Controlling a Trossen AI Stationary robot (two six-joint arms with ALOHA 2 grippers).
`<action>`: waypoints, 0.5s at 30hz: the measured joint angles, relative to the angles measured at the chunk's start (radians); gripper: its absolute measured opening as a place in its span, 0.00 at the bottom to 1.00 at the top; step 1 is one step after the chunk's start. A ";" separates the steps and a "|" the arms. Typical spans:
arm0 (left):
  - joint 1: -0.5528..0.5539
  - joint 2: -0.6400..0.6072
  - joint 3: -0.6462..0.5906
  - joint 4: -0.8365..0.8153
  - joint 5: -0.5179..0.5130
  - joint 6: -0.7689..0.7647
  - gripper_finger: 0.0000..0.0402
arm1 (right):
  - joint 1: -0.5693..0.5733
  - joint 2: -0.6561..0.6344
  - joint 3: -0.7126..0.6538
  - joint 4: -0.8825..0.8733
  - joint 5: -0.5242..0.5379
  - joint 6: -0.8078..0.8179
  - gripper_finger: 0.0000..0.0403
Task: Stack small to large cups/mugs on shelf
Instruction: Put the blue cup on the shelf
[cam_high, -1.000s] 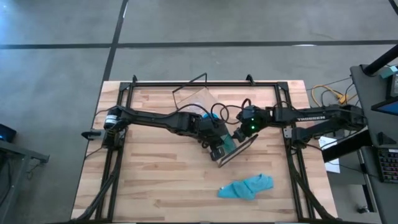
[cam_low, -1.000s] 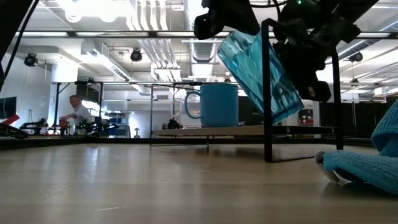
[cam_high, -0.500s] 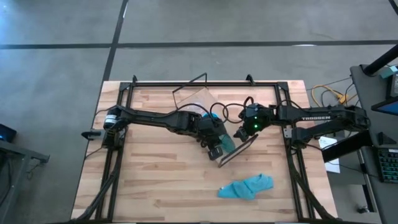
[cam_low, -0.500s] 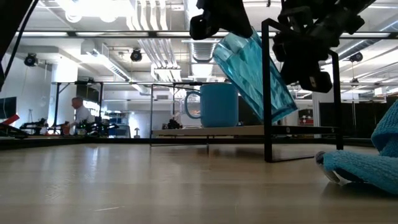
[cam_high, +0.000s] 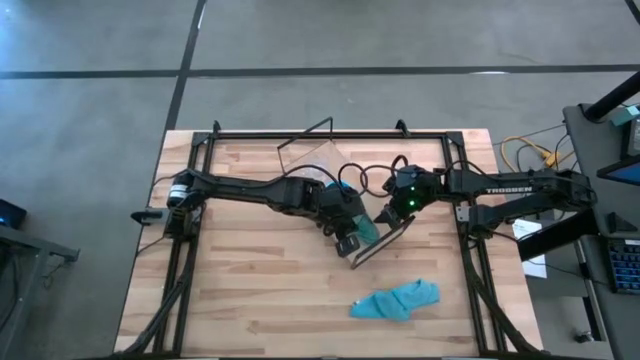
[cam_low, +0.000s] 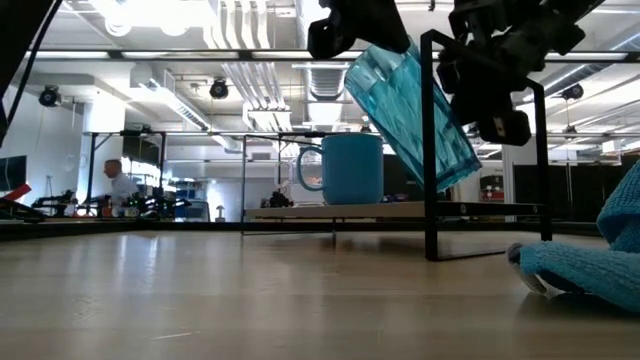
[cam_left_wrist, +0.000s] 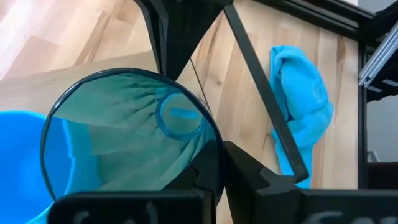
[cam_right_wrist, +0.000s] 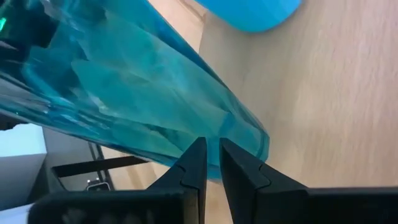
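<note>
Tumbler (cam_low: 412, 115) barely shifted, tilted above shelf (cam_low: 400, 210) | left claw (cam_high: 350, 236) grips its rim | right claw (cam_right_wrist: 211, 163) narrow beside it

tumbler (cam_low: 410, 115) lifted slightly, right pincer (cam_high: 384, 214) retreated

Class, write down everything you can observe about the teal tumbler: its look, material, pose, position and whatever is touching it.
The teal tumbler is tall, translucent and faceted, looking like glass or plastic, and empty. It hangs tilted in the air above the shelf, rim uppermost, clear of the board. The left gripper is clamped over its rim, one finger inside. The right gripper sits at its base end, fingers nearly together; contact there is unclear. The blue mug stands behind it on the shelf.
</note>
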 joint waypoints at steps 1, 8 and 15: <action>0.000 0.000 0.000 0.003 0.000 0.000 0.00 | 0.000 0.000 0.000 0.006 0.000 0.000 0.09; 0.000 0.008 -0.005 0.007 0.000 0.001 0.00 | 0.000 0.001 0.000 0.033 0.000 0.000 0.09; 0.000 0.014 -0.015 0.030 0.000 -0.001 0.01 | 0.000 0.002 0.000 0.037 -0.001 0.000 0.09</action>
